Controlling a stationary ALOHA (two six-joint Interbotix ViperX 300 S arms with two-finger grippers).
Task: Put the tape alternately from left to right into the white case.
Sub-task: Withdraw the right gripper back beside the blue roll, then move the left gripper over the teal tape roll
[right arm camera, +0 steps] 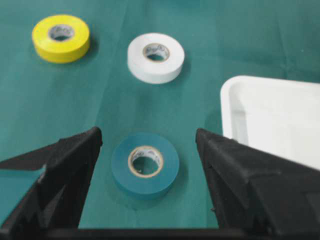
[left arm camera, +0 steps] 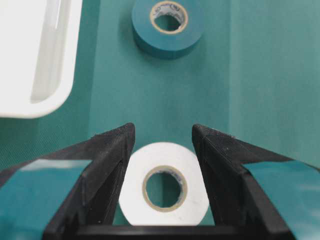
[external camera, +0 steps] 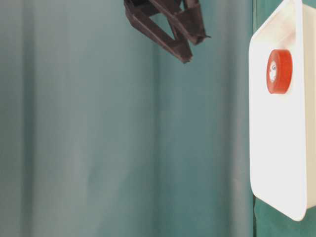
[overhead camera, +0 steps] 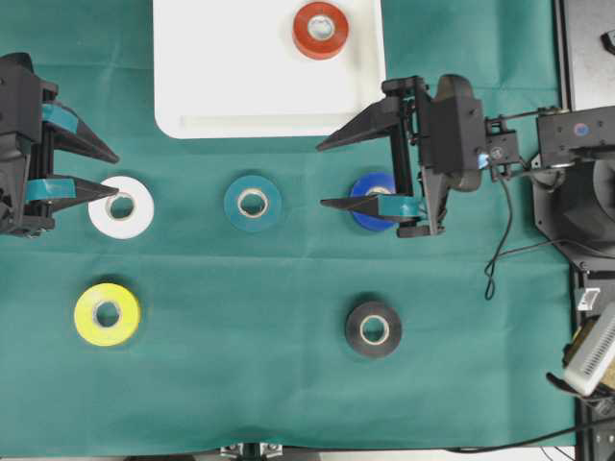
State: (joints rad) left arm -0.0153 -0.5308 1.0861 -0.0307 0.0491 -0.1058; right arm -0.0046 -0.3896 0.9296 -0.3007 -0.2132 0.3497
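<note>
The white case (overhead camera: 192,96) lies at the back of the table with the red tape (overhead camera: 320,30) in its right part. On the green cloth lie the white tape (overhead camera: 121,206), teal tape (overhead camera: 253,203), yellow tape (overhead camera: 107,314) and black tape (overhead camera: 373,329). The blue tape (overhead camera: 370,197) is partly hidden under my right gripper (overhead camera: 321,176), which is open and holds nothing. It points left at the teal tape (right arm camera: 145,165). My left gripper (overhead camera: 116,170) is open. In its wrist view the white tape (left arm camera: 165,185) lies between the fingers (left arm camera: 107,155), with no clear gap on either side.
The case's rounded front corner (left arm camera: 35,60) is at the left of the left wrist view, and its rim (right arm camera: 270,115) is at the right of the right wrist view. In the table-level view the red tape (external camera: 279,71) lies in the case (external camera: 276,148). Cables and equipment (overhead camera: 577,192) stand off the cloth's right edge.
</note>
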